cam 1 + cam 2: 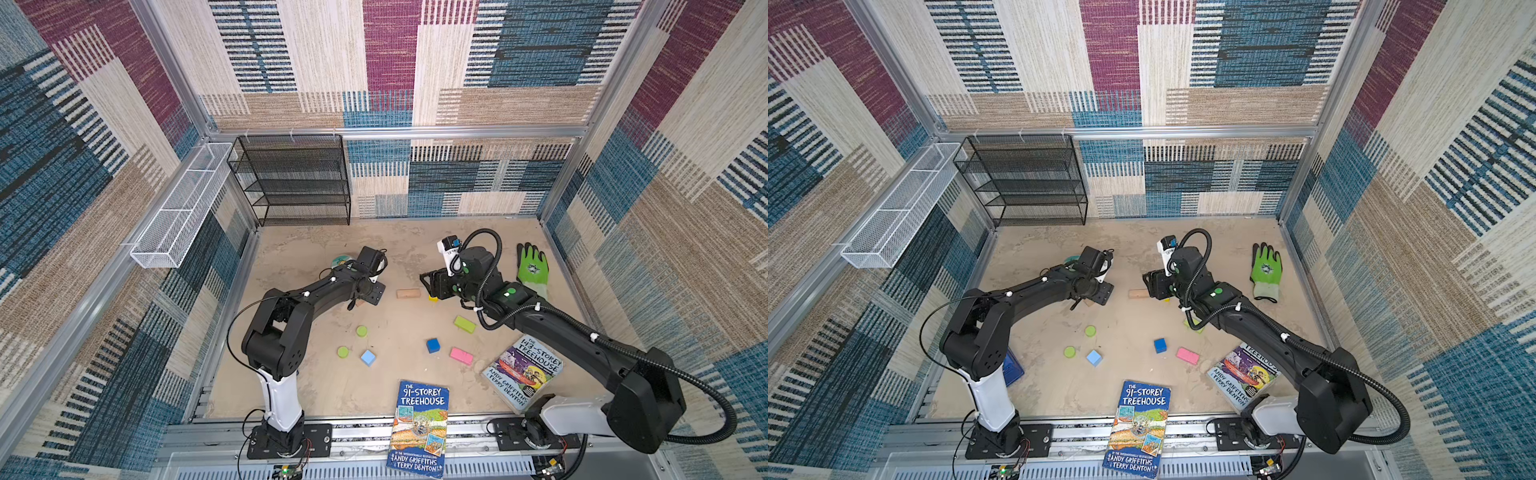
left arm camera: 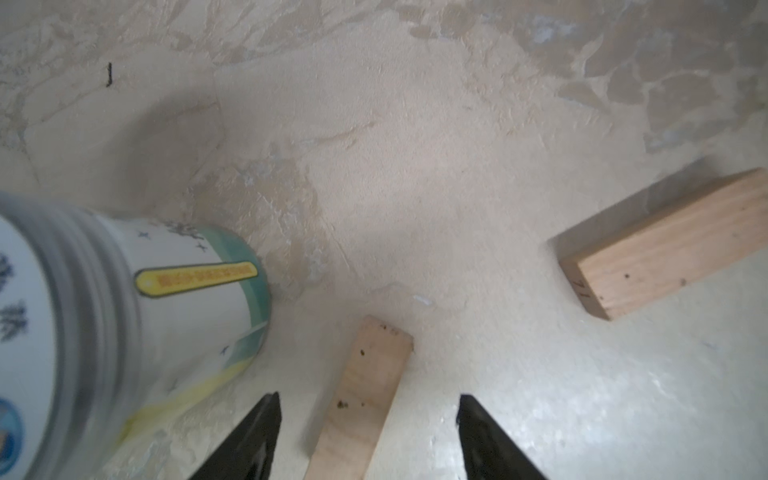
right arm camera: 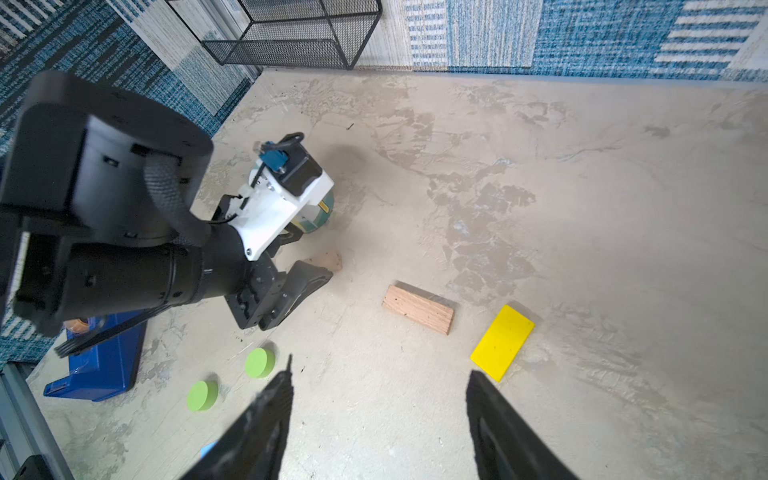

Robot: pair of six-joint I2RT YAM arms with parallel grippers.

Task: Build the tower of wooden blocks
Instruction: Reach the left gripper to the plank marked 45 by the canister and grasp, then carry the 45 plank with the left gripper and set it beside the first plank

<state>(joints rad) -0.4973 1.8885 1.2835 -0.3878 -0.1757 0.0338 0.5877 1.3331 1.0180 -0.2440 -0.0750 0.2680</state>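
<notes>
Presently, first pick under way: left hand open, jaws astride a tan bar flat on the counter, not touching it; next move likely needs lowering and closing. Right hand open, empty; second tan bar at its 9 o'clock in a top view; nothing stacked yet.

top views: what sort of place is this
Probably a robot test booth, not a home: carpet-clad walls on aluminium framing box in a table, and the left arm and right arm are mounted on a front rail.
</notes>
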